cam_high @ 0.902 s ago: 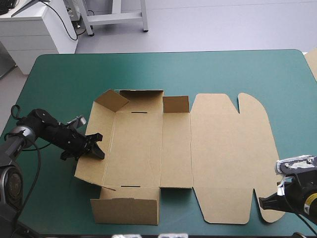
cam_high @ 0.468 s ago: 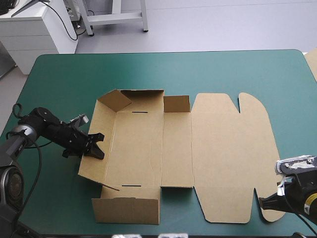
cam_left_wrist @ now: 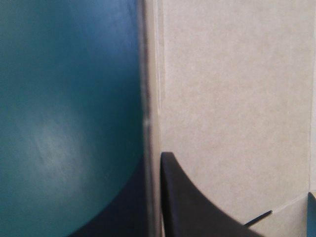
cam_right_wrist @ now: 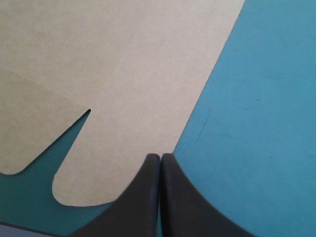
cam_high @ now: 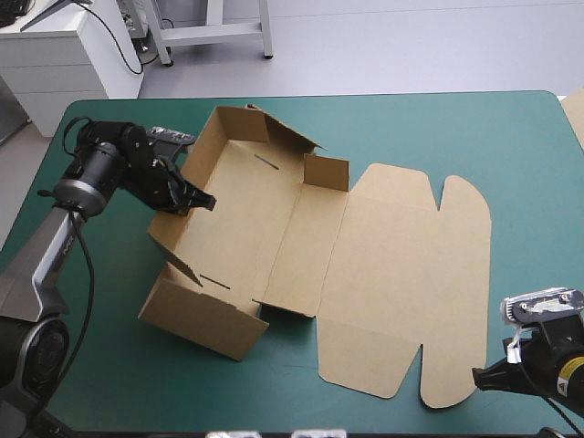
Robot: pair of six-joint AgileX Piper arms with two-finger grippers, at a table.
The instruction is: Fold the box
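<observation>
Swinging since earlier: brown cut-board box [cam_high: 274, 228] now sits skewed toward far-left corner of teal-green table cover [cam_high: 438, 137], left wall raised | black fin-fingered left gripper [cam_high: 193, 199] clamps that wall | right gripper [cam_right_wrist: 160, 160] rests closed, empty, at flat lid's near-right edge | further box turning likely next.

Brown box [cam_high: 301, 246], left walls raised (lid flat), lying askew mid-table

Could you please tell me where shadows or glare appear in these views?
High view: a soft shadow on the teal-green cover close beside the box. Left wrist view: a pale sheen on the cover, a dark shadow next to the box. Right wrist view: evenly lit, no glare.
</observation>
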